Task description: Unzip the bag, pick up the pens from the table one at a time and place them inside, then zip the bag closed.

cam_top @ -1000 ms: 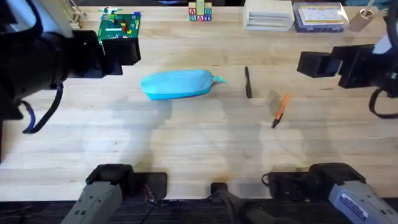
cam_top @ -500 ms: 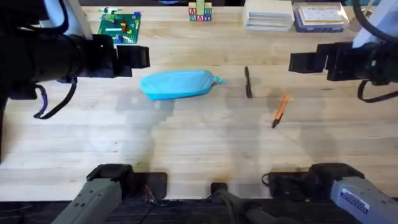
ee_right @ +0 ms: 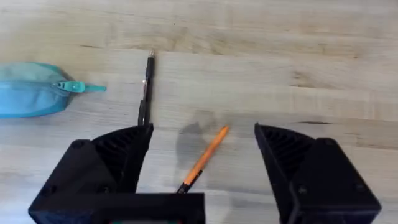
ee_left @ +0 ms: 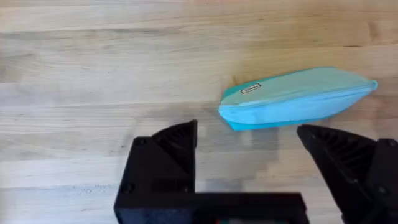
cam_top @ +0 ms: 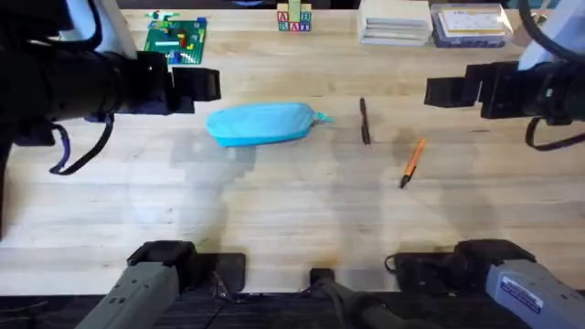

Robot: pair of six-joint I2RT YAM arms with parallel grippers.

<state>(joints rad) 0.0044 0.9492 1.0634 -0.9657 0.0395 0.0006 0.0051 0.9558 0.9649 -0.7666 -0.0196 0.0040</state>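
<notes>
1. Comparing this moment with the second before it, the surface (cam_top: 292,228) nearest the arm bases carried nothing of the task, and that bare stretch stayed as it was.
2. The orange pen (cam_top: 411,162) lay slanted on the right side and had not moved; the right wrist view showed it (ee_right: 203,159) between the spread fingers of the right hand.
3. The black pen (cam_top: 364,121) lay just beyond it, nearly straight, between the orange pen and the bag, apart from both and also unmoved.
4. The bag (cam_top: 260,122) rested left of the pens with its zip pull (ee_right: 76,87) pointing toward the black pen. Its zip looked fully closed, so the first step was not yet done.
5. The left hand (cam_top: 208,83) hung above the surface beside the bag's blunt end, fingers spread and holding nothing. Over the first half second it had swung in from farther left, then it stopped.
6. The right hand (cam_top: 439,90) hung beyond the pens, fingers likewise spread and empty. It too had shifted inward toward the black pen, then held.
7. My reading: both arms had finished lining up over their targets, the left for steadying the bag, the right near the pens. Nothing had yet been touched, so unzipping, loading and closing all remained.
</notes>
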